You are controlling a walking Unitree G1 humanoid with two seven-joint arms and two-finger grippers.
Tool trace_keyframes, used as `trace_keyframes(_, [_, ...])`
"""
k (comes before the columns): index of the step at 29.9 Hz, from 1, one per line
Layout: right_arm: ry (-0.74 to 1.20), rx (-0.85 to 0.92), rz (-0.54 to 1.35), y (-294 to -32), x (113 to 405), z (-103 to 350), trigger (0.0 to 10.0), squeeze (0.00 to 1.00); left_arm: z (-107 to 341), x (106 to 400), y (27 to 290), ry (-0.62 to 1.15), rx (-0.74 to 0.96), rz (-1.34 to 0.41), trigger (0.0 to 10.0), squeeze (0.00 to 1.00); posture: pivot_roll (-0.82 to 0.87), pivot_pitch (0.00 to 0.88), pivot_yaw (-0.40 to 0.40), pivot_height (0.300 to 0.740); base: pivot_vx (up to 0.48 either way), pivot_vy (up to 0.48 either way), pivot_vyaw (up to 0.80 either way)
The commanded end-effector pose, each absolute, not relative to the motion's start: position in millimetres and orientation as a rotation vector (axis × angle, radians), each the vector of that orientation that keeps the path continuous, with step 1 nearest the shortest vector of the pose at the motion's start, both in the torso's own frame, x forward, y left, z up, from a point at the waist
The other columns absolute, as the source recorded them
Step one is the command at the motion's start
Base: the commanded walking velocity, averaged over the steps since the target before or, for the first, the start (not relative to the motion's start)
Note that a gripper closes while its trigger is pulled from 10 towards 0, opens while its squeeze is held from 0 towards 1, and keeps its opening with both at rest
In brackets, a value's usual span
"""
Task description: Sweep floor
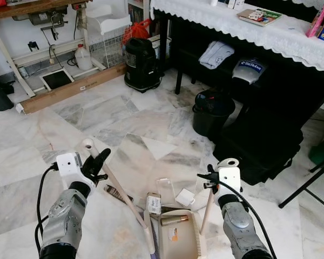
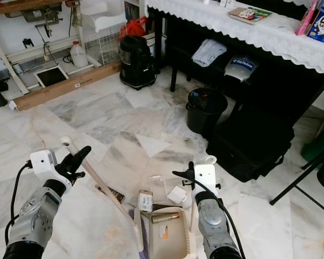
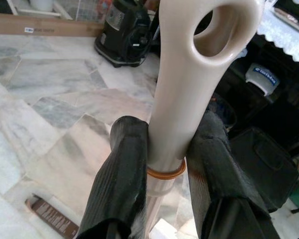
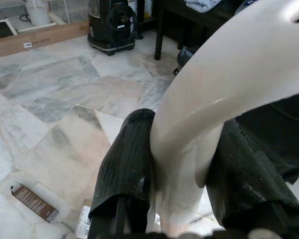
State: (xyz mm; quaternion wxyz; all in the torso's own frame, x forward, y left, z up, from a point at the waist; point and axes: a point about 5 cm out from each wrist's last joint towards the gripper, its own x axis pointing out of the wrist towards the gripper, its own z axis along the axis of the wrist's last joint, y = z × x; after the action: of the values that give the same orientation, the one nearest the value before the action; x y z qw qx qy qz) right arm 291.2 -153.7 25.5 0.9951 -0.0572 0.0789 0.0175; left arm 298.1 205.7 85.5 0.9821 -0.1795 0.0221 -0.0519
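Floor sweeping partly done: litter gathered at the dustpan (image 1: 178, 237), near centre.
Broom handle (image 1: 116, 189) is clamped by the left tool (image 1: 97, 162); dustpan handle (image 1: 208, 208) by the right tool (image 1: 211, 177). Cartons (image 1: 119, 193) remain on the floor (image 1: 151, 118).

Both silver arms reach forward and down, elbows bent. The left gripper (image 1: 99, 162) has its black fingers (image 3: 120, 184) clamped tight around a pale handle. The right gripper (image 1: 211, 176) likewise pinches a handle between its fingers (image 4: 124, 169).
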Motion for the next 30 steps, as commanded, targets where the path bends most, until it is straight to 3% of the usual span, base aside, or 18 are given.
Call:
trace_keyframes(1, [0.143, -0.109, 0.054, -148, 293, 28, 10.0, 0.00, 87, 298, 193, 0.044, -0.438, -0.158, 10.0, 0.00, 0.10, 0.094, -0.058, 0.740, 0.000, 0.000, 0.00])
trace_keyframes(24, [0.114, -0.031, 0.022, -151, 297, 34, 10.0, 0.00, 83, 292, 175, 0.116, -0.474, -0.224, 10.0, 0.00, 0.10, 0.096, -0.052, 0.740, 0.000, 0.000, 0.00])
trace_keyframes(30, [0.116, -0.033, 0.023, -151, 298, 34, 10.0, 0.00, 74, 286, 182, 0.177, -0.350, -0.223, 10.0, 0.00, 0.11, 0.091, -0.053, 0.740, 0.000, 0.000, 0.00])
